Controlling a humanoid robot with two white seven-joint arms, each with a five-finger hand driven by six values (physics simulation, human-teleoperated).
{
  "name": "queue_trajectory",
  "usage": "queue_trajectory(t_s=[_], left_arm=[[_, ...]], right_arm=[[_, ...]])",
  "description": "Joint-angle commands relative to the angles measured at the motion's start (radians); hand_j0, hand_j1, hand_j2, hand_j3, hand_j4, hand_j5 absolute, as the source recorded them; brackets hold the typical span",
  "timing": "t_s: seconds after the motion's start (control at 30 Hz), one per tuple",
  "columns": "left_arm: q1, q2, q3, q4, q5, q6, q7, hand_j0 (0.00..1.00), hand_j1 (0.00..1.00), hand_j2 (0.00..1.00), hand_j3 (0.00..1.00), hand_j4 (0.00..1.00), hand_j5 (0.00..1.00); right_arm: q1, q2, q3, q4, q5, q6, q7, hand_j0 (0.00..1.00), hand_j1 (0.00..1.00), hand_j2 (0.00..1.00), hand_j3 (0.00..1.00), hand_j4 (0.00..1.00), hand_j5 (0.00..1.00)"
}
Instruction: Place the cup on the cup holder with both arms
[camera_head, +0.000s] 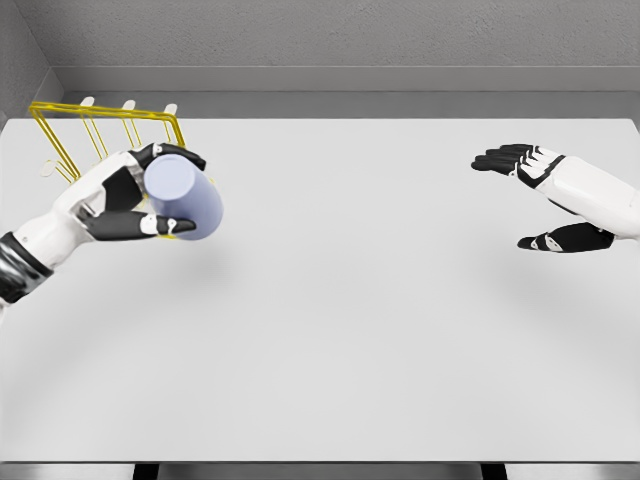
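A pale lavender cup (186, 197) lies tilted on its side in my left hand (150, 190), whose black fingers curl over its top while the thumb presses from below. It is held above the table just in front of the yellow wire cup holder (100, 122), which stands at the far left with white-tipped pegs along its top. Part of the holder is hidden behind the hand and cup. My right hand (525, 200) hovers at the far right with fingers spread and nothing in it.
The white table (350, 320) stretches wide between the two hands. Its front edge runs along the bottom of the view, and a grey wall rises behind its back edge.
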Motion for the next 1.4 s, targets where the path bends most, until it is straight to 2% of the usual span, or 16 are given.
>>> queue_trajectory(t_s=[0.0, 0.53, 0.83, 1.37], left_arm=[[0.0, 0.012, 0.015, -0.001, 0.019, -0.003, 0.0, 0.63, 0.63, 0.63, 0.63, 0.63, 0.63], [0.0, 0.102, 0.053, 0.008, 0.069, -0.03, 0.0, 0.63, 0.63, 0.63, 0.63, 0.63, 0.63], [0.0, 0.11, 0.085, 0.028, 0.092, -0.029, 0.0, 0.63, 0.63, 0.63, 0.63, 0.63, 0.63], [-0.014, 0.094, 0.085, 0.109, 0.092, -0.029, 0.0, 0.63, 0.63, 0.63, 0.63, 0.63, 0.63]], right_arm=[[0.0, -0.001, 0.0, 0.0, -0.008, 0.003, -0.001, 1.0, 1.0, 1.0, 1.0, 1.0, 1.0], [-0.002, 0.0, 0.0, -0.005, -0.008, 0.003, -0.001, 1.0, 1.0, 1.0, 1.0, 1.0, 1.0], [0.0, 0.02, 0.0, -0.008, -0.008, 0.003, -0.001, 1.0, 1.0, 1.0, 1.0, 1.0, 1.0], [0.002, 0.02, 0.0, -0.005, -0.008, 0.003, -0.001, 1.0, 1.0, 1.0, 1.0, 1.0, 1.0]])
